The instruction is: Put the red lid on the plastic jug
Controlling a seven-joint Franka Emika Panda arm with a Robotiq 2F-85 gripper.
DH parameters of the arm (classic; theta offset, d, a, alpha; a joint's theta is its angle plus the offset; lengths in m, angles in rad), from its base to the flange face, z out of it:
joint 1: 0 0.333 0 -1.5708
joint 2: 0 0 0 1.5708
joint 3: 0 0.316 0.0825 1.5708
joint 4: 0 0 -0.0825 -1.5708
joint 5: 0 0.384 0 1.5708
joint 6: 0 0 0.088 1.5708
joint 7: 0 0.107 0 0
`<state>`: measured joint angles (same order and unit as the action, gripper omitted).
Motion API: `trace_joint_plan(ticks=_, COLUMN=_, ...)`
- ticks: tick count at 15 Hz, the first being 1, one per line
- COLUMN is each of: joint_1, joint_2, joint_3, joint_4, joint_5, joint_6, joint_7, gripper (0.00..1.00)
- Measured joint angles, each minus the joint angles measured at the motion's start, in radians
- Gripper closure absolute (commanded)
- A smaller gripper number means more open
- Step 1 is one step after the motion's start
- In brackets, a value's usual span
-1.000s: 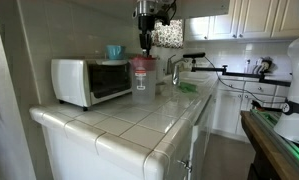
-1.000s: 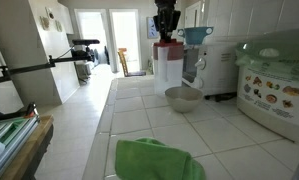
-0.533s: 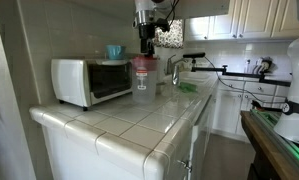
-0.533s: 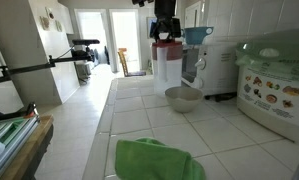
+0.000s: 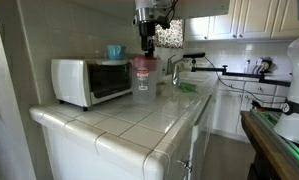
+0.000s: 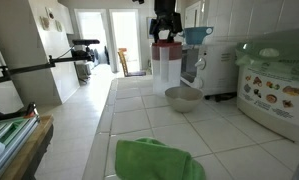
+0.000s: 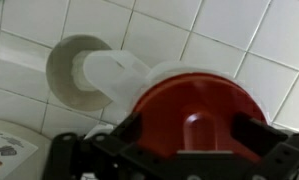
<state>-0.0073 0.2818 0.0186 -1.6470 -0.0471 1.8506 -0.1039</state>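
Observation:
The red lid [image 7: 194,110] sits on top of the plastic jug [image 5: 142,85], which stands upright on the tiled counter next to the microwave. Both exterior views show the lid [image 6: 167,46] capping the jug [image 6: 167,68]. My gripper [image 5: 145,42] hangs just above it, pointing straight down. In the wrist view the gripper [image 7: 194,132] is open. Its dark fingers [image 7: 139,128] stand apart on either side of the lid's raised knob, with red surface showing between each finger and the knob.
A white microwave [image 5: 89,80] with a teal cup [image 5: 114,51] on top stands beside the jug. A pale bowl [image 6: 183,97] lies close to the jug's base. A green cloth [image 6: 154,160], a white appliance [image 6: 274,85] and the faucet [image 5: 174,68] are farther off.
The jaws have opened off the red lid and the gripper has moved down slightly. The lid stays on the jug.

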Motion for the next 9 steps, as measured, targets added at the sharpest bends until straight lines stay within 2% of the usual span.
trace_joint_plan(ticks=9, joint_1=0.017, joint_2=-0.076, joint_3=0.001, joint_4=0.024, joint_5=-0.044, joint_6=-0.076, joint_7=0.000, gripper=0.00)
